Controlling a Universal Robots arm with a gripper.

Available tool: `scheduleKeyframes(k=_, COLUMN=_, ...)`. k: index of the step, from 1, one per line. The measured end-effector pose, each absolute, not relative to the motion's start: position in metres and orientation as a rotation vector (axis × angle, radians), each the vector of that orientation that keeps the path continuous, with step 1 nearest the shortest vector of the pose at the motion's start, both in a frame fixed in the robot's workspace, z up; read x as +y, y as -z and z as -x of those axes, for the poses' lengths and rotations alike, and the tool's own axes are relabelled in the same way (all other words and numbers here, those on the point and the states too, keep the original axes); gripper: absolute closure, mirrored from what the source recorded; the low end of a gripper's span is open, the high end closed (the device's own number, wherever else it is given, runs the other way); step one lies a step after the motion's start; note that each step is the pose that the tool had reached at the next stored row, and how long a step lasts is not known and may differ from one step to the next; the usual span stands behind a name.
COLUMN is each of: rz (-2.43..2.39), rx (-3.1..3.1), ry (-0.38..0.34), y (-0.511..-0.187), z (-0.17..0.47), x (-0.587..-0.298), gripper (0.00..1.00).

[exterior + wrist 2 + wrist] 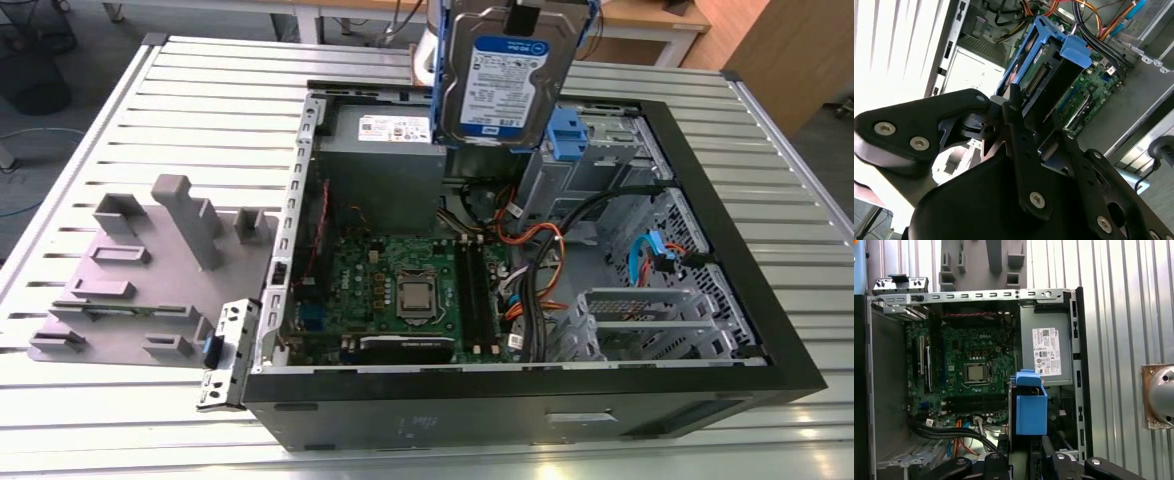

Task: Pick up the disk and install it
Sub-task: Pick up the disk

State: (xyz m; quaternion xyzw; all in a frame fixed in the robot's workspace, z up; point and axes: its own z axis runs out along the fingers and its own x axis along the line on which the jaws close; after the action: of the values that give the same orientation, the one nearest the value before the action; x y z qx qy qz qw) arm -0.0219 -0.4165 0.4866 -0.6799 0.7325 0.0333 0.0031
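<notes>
On the exterior view's left, a grey fixture [147,270] with upright blocks lies on the slatted metal counter [134,420]. I judge that it serves for parking parts. Next to it is the computer case [534,400], laid on its side with the open side up, probably so that the arm can reach every part from above. Inside the case, the green motherboard [400,280] lies flat in the middle. Behind it the grey metal box [380,150] with a white sticker fills the far corner.

Further to the right, the disk [507,85] hangs in the air above the far part of the case, touching nothing below it. The hand [523,12] holds it by its upper short end. In the second wrist view the black fingers [1014,100] of the hand [1026,112] are closed against the blue carrier frame of the disk [1049,75], so the hand is clamped on it and not open. I believe this grip leaves the lower end free to go down first.

In the exterior view the long axis of the disk is nearly vertical. The label face is turned toward that camera and the lower short edge points down into the case. In the first wrist view the disk [1031,410] shows end-on.

Just beside the disk, to the exterior view's right, is the upright grey bay [587,165] with its blue tab. The disk is not yet in it. Black and orange cables [534,260] run in front of the bay.
</notes>
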Motion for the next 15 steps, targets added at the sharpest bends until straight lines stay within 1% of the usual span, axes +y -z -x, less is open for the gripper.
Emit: scheduleKeyframes(k=15, rz=2.147, rx=2.314, ry=-0.068, y=-0.487, z=0.022, x=-0.456, gripper=0.65)
